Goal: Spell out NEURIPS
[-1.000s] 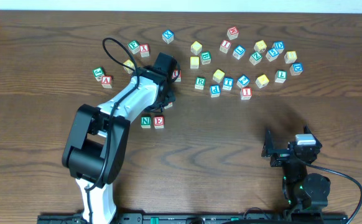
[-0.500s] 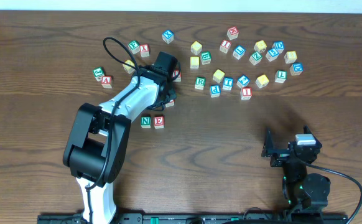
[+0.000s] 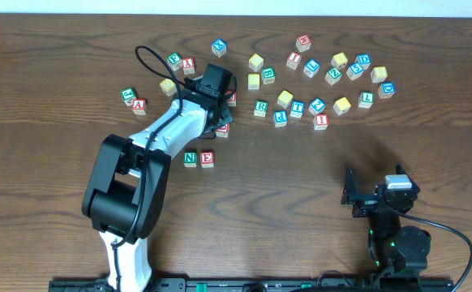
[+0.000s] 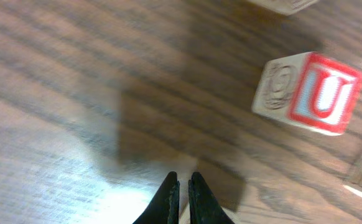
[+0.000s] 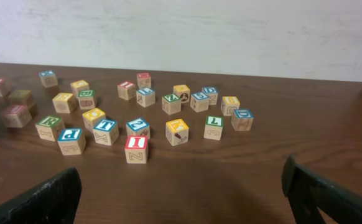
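Two of the word's letters sit slightly apart, side by side, on the dark wooden table (image 3: 301, 186): the small wooden cube with a green N (image 3: 190, 159) and, to its right in the overhead view, the small wooden cube with a red E (image 3: 208, 159). Just above and right of that pair lies the small wooden cube with a red U (image 3: 222, 129), close beside the tip of the white-and-black left arm (image 3: 167, 134). The left wrist view shows it as a pale block with a red-framed U face and a round engraving on the adjoining face, all blurred. The left gripper (image 4: 183, 182) has its two black fingers pressed together on nothing and stands apart from that cube. Farther right, in the loose scatter, are the wooden cube with a green R (image 3: 260, 106), the wooden cube with a blue P (image 3: 281, 118) and the wooden cube with a red I (image 3: 320, 121). About thirty cubes show from above. Seven are yellow-topped cubes (image 3: 285, 99) whose letters cannot be read. A red-faced cube (image 3: 231, 98) is partly covered by the arm, and the left wrist view cuts off four more at its edges. The right gripper (image 5: 181, 183) gapes wide and empty, well apart from the cubes.
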You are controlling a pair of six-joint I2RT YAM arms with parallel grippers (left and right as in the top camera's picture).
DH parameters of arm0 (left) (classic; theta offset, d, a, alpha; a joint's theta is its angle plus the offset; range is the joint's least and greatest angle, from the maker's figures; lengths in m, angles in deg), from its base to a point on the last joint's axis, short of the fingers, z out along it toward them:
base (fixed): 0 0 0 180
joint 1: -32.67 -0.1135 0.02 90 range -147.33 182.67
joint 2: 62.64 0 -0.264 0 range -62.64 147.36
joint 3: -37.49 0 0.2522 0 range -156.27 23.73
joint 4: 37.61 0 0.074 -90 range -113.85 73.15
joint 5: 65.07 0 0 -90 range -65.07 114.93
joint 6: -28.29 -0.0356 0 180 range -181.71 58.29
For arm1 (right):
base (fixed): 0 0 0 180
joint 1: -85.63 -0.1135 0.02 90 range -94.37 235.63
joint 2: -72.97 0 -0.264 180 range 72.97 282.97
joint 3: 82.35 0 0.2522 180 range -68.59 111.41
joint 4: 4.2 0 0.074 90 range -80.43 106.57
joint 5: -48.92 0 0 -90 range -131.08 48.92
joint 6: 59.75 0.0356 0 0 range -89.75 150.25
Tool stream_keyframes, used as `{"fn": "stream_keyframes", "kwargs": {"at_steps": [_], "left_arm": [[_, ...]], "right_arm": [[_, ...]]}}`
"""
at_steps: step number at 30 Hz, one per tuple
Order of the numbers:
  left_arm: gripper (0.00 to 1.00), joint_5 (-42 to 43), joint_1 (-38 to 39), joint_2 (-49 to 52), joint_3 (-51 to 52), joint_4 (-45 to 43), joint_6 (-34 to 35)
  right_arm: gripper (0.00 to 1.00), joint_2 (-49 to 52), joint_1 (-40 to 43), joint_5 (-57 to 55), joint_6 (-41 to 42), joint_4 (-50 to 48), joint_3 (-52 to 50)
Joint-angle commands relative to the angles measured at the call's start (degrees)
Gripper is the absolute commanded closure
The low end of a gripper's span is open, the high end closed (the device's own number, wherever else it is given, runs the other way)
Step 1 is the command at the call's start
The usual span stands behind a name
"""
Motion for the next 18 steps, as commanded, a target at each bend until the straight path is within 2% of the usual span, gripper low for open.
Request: {"fn": "stream_keyframes", "kwargs": {"at_steps": [1, 5, 9, 18], "left_arm": [[0.92, 2.49, -0.09, 0.26, -0.5, -1.22, -2.67], [0.92, 3.15, -0.09, 0.26, -0.5, -2.03, -2.69], [0.92, 8.66, -0.09, 0.26, -0.5, -3.76, -5.18], [0.92, 11.82, -0.09, 0.26, -0.5, -3.85, -5.4]], "right_arm": [[0.01, -0.17, 0.35, 0.13, 0.96, 0.26, -0.04], [0.01, -0.17, 0.35, 0.13, 0.96, 0.26, -0.04], [0.01, -0.17, 0.35, 0.13, 0.96, 0.26, -0.04], [0.01, -0.17, 0.35, 0.13, 0.96, 0.26, -0.04]]}}
